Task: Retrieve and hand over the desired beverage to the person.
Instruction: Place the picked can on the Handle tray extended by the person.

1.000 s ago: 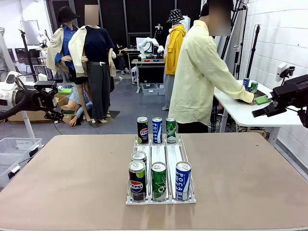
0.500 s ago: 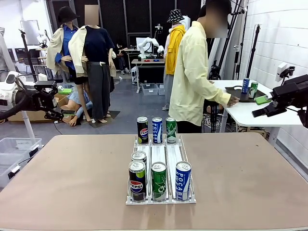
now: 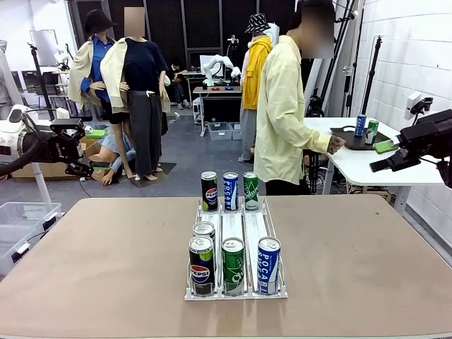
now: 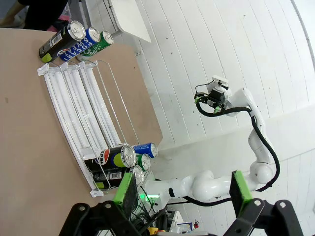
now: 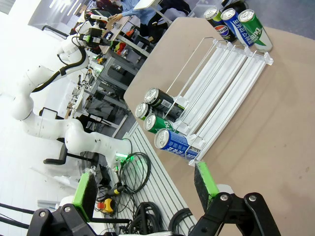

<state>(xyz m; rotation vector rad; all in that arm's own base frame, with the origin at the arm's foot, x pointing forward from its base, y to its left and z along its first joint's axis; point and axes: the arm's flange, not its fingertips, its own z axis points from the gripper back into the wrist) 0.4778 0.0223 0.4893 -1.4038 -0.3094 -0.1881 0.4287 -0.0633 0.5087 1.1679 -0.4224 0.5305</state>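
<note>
A white wire rack [image 3: 236, 292] in the middle of the brown table [image 3: 106, 268] holds the beverage cans. Its near end has a black Pepsi can [image 3: 201, 263], a green can [image 3: 233, 265] and a blue can [image 3: 268, 265]; three more cans [image 3: 231, 191] stand at its far end. The person [image 3: 282, 113] in a pale-yellow shirt stands beyond the table, turned side-on, one hand [image 3: 335, 145] near a side table. My left gripper [image 3: 90, 148] hangs open off the table's left side, the right gripper [image 3: 385, 156] open off its right side. The wrist views show the left gripper [image 4: 182, 191] and the right gripper [image 5: 145, 189] with nothing between their fingers.
A white side table [image 3: 367, 166] at the back right carries two more cans [image 3: 366, 127] and a dark tray. A clear plastic bin [image 3: 21, 222] sits on the floor at the left. Bare brown tabletop lies on both sides of the rack.
The person has drawn the arm back from the side table and straightened up. Both arms and all the cans stay where they were.
</note>
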